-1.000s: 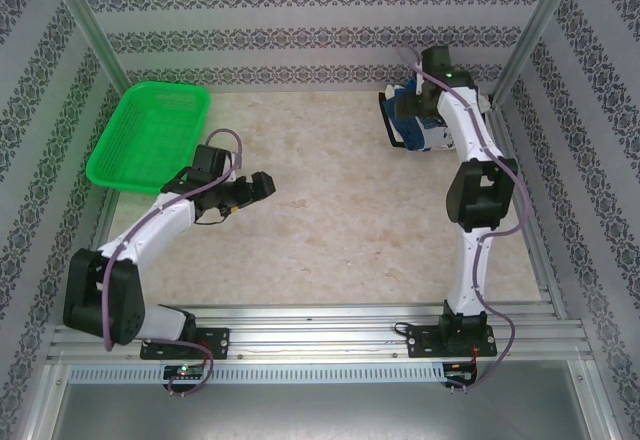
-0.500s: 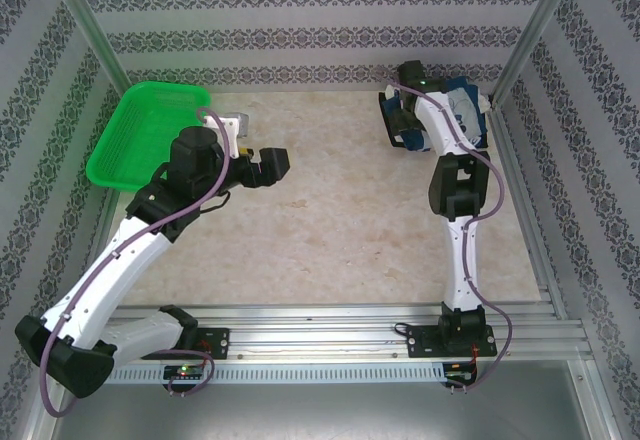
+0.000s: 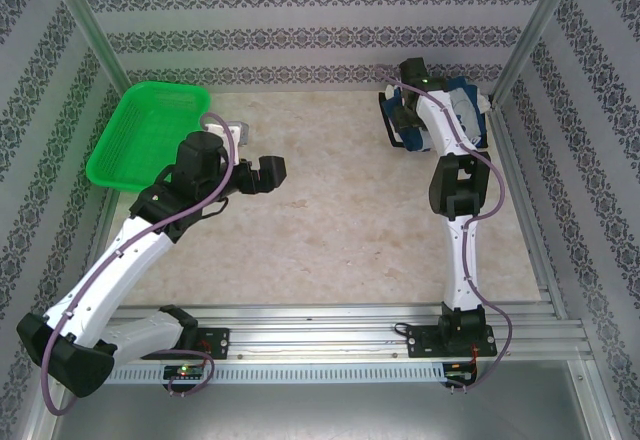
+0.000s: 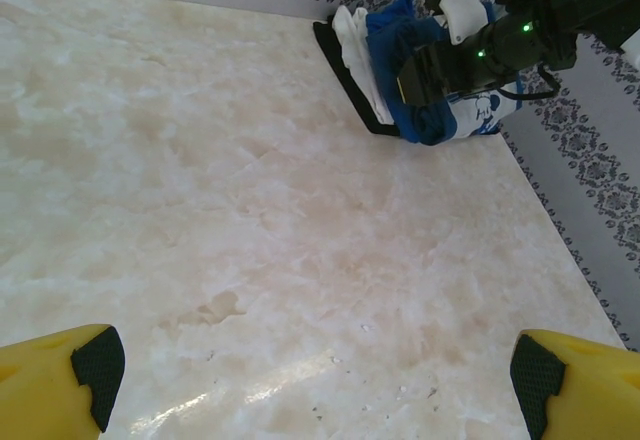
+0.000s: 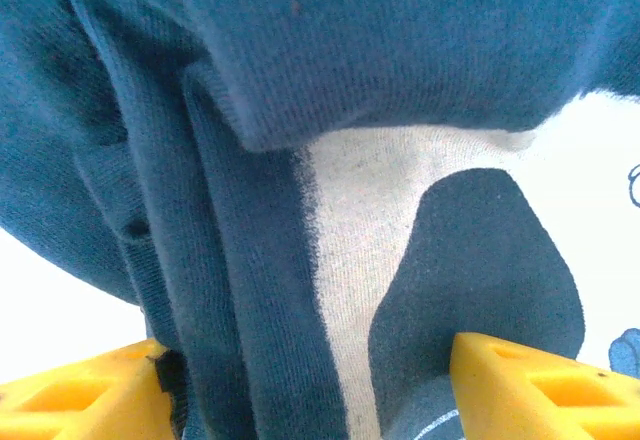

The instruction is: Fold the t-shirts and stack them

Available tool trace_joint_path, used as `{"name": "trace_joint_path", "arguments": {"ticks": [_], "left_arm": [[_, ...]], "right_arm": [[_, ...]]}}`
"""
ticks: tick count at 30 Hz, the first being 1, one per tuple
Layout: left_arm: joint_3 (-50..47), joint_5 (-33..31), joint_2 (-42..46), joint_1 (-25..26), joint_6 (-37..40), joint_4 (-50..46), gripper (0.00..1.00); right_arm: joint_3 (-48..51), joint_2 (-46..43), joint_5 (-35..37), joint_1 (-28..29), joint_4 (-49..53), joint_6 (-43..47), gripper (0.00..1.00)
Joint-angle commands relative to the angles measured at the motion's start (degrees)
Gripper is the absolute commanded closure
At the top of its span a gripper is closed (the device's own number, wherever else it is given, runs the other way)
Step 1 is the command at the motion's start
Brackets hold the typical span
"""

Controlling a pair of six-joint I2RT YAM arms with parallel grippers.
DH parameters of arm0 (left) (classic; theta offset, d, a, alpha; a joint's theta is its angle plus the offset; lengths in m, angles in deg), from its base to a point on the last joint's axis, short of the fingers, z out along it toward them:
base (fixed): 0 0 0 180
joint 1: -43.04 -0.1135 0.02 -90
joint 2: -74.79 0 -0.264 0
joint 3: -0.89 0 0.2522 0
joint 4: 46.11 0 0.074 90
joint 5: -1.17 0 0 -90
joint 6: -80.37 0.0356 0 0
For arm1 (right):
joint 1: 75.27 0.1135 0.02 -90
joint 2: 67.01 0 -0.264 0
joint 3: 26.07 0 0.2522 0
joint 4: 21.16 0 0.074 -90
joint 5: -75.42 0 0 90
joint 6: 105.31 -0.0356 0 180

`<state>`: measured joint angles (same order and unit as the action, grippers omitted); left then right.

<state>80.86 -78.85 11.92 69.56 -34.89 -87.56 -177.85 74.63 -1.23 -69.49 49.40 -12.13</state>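
The t-shirts (image 3: pixel 398 125) lie in one stack, the top one rumpled, at the far right corner of the pale marbled surface (image 3: pixel 330 230), close to the patterned back wall. From the left wrist view the stack shows a bright blue fold (image 4: pixel 428 120) in front, white cloth (image 4: pixel 350 40) behind it and a dark, nearly black edge (image 4: pixel 345 80) along the side nearest the middle of the surface; a white patch with small blue cartoon figures (image 4: pixel 485 110) peeks out at the right. The lower shirts are folded flat.

The right hand (image 5: pixel 310 400) is down in this stack. Close up, deep blue knit cloth hangs in thick folds, with a pale greyish printed area and a dark rounded shape on it. Its yellow fingers (image 5: pixel 80 400) sit on either side of the cloth; whether they squeeze it cannot be told.

The left hand (image 3: pixel 265 172) hovers over the bare surface, near the green basket (image 3: pixel 150 135) and well apart from the shirts, its fingers spread wide with nothing between them.
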Motion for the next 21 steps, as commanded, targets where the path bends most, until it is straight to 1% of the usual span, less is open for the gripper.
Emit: {"name": "trace_joint_path", "arguments": {"ticks": [1, 4, 6, 7, 9, 10, 12, 14, 16, 21], "left_arm": [[-1.15, -1.31, 1.19, 0.29, 0.79, -0.84, 0.0], [-2.0, -1.83, 2.15, 0.3, 0.49, -0.87, 0.0], [-2.49, -2.22, 2.65, 0.31, 0.3, -1.2, 0.0], [-2.65, -2.27, 2.75, 0.3, 0.23, -1.43, 0.0], [-2.58, -2.74, 2.89, 0.33, 0.2, -2.28, 0.0], [-2.48, -3.06, 3.08, 0.31, 0.29, -2.54, 0.0], [-2.37, -3.76, 3.36, 0.35, 0.51, -3.12, 0.0], [-2.52, -4.31, 3.56, 0.27, 0.51, -3.33, 0.0], [-2.82, -4.62, 3.68, 0.29, 0.22, -3.17, 0.0], [-3.68, -4.09, 3.7, 0.29, -0.57, -2.27, 0.0]], "right_arm": [[-0.56, 0.23, 0.04, 0.19, 0.75, -0.45, 0.32], [-1.79, 1.79, 1.83, 0.53, 1.21, -0.98, 0.36], [-2.19, 2.76, 3.08, 0.65, 1.06, -0.98, 0.43], [-2.53, 3.14, 3.14, 0.72, 1.12, -1.13, 0.5], [-3.24, 3.4, 4.79, 0.7, 1.16, -1.84, 0.68], [-3.75, 3.25, 4.97, 0.57, 1.42, -2.17, 0.75], [-4.59, 1.64, 2.58, 0.04, 1.64, -3.25, 0.85], [-3.57, -0.74, -0.34, -0.63, 0.13, -4.29, 0.89], [-1.27, -3.48, -4.24, -1.73, -2.3, -5.33, 0.9], [5.45, -8.82, -16.18, -7.27, -7.5, -10.97, 0.87]]}}
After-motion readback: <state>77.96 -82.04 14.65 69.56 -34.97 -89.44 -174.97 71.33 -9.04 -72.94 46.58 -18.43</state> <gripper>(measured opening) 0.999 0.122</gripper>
